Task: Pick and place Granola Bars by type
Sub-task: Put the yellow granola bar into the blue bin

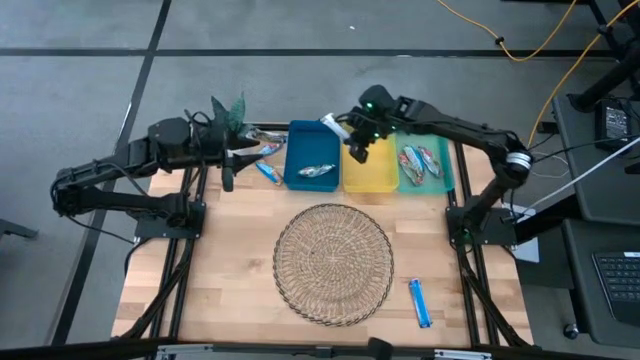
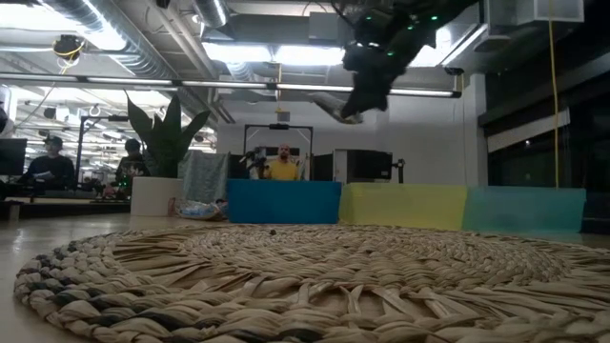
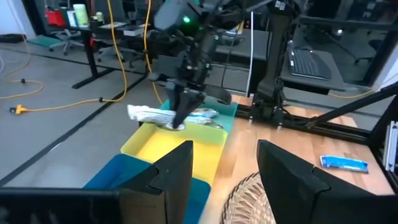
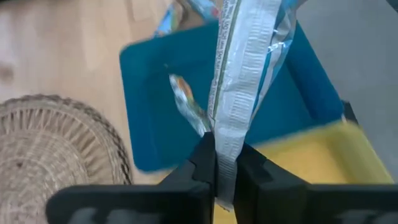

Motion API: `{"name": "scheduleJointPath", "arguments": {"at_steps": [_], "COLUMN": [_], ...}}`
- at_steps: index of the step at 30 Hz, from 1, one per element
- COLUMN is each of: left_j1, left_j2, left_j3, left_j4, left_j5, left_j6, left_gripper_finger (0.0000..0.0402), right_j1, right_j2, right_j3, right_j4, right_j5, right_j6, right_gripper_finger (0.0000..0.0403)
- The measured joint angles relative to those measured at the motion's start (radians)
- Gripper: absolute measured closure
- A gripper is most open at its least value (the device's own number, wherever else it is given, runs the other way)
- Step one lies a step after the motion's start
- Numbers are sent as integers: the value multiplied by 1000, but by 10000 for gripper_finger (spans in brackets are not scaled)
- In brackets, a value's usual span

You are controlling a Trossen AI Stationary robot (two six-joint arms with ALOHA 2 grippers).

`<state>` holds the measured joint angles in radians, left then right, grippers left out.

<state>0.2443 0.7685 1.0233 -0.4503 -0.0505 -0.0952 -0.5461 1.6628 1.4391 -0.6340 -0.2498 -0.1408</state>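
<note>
My right gripper [image 1: 355,150] hangs above the seam between the blue tray [image 1: 296,150] and the yellow tray [image 1: 370,178], shut on a silver-white granola bar [image 1: 335,124]. Another silver-white bar [image 1: 318,170] lies flat in the blue tray. Red-green bars [image 1: 422,162] lie in the teal tray [image 1: 448,170]. A few bars [image 1: 267,160] lie on the table left of the blue tray, and a blue bar [image 1: 420,302] lies near the table's near right corner. My left gripper [image 3: 224,180] is open and waits by the table's far left part [image 1: 228,176]. My right gripper [image 4: 225,171] pinches the silver-white bar by one crimped end [image 4: 231,140] between its two fingers, coming from above. The bar [image 2: 334,108] is lifted clear above the trays and sticks out sideways from the fingertips [image 3: 177,115] toward the table's left.
A round wicker mat [image 1: 333,262] covers the table's middle. The three trays stand in a row along the far edge. A potted plant [image 1: 230,112] stands at the far left corner. People sit in the room beyond the table [image 2: 282,164].
</note>
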Motion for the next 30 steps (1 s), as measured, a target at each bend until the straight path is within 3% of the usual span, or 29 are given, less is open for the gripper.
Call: {"name": "scheduleJointPath", "arguments": {"at_steps": [10,30], "left_j1": [0,0], "left_j2": [0,0], "left_j3": [0,0], "left_j4": [-1,-2], "left_j5": [21,24], "left_j6": [-22,-57], "left_gripper_finger": [231,231], "right_j1": [38,100], "right_j2": [181,356], "right_j3": [221,231], "right_j4": [-22,-15], "right_j5": [-43,-85], "right_j6": [-29,-22], "right_gripper_finger": [365,378]}}
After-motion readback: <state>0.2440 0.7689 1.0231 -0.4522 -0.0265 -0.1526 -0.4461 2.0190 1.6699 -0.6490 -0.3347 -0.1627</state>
